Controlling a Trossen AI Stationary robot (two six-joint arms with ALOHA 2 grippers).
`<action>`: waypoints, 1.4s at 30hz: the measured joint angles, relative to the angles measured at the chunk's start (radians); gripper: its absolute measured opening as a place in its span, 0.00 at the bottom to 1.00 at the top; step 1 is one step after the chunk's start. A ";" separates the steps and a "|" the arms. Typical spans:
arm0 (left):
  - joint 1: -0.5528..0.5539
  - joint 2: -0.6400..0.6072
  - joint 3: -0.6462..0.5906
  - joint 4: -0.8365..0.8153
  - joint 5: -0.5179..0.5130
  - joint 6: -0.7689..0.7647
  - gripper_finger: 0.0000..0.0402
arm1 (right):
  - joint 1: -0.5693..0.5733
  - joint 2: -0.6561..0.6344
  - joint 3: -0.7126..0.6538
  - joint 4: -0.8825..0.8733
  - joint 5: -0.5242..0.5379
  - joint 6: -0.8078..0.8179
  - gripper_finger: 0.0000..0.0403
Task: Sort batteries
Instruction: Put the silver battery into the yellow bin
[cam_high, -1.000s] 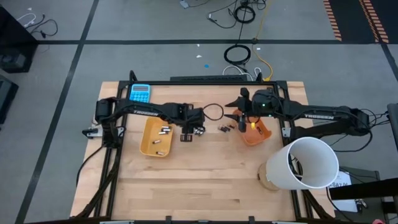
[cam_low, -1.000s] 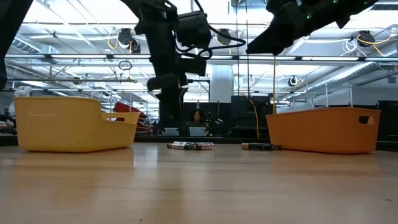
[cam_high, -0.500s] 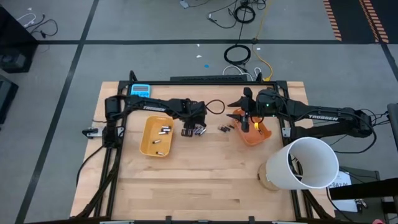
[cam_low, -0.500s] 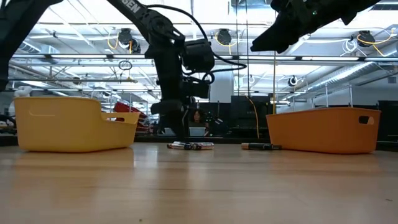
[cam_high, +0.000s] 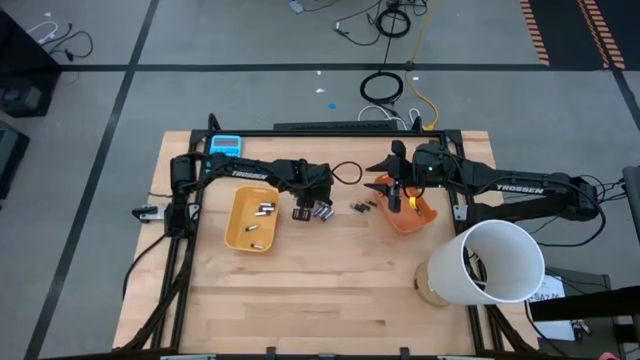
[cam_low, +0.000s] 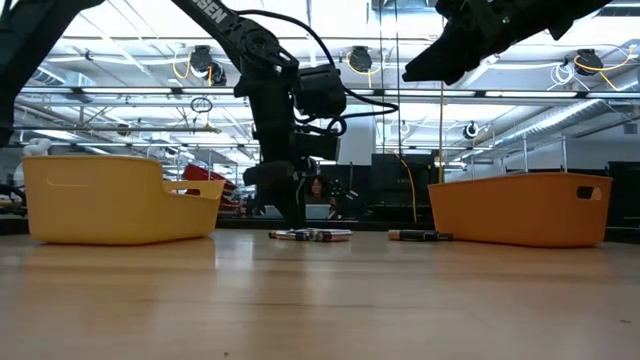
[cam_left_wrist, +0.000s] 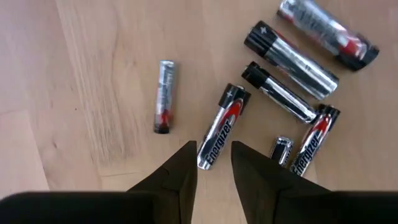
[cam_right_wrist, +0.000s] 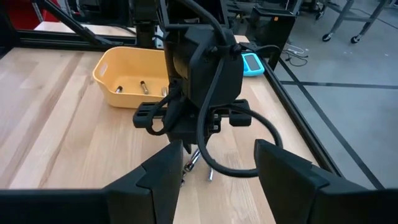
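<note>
Left wrist view is showing the left gripper (cam_left_wrist: 214, 165) hovering narrowly parted over loose batteries (cam_left_wrist: 222, 126) on the table (cam_left_wrist: 74, 93); light, rigid, roll-prone, best pinched mid-barrel; right gripper (cam_right_wrist: 214, 163) is waiting wide.

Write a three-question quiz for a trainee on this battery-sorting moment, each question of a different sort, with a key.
1. True or false: the left hand is shut on a battery.
2. Multiple choice: the loose batteries under the left hand lie
A. in the yellow tray
B. on the bare table between the two trays
C. on the blue calculator
3. Fill in: the right hand hangs at the rim of the ____ tray.

Key
1. False: in the left wrist view its fingers stand apart, either side of a black-and-silver battery lying on the wood.
2. B
3. orange
</note>
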 joint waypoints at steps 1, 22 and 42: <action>0.000 0.000 0.000 -0.005 0.000 0.008 0.27 | 0.000 0.000 0.000 0.002 0.000 0.000 0.47; 0.008 0.000 0.000 0.030 0.063 0.087 0.27 | 0.000 0.000 0.000 0.013 0.000 0.000 0.47; 0.005 0.101 0.005 0.037 0.026 0.115 0.17 | 0.000 0.000 0.000 0.013 -0.001 -0.007 0.47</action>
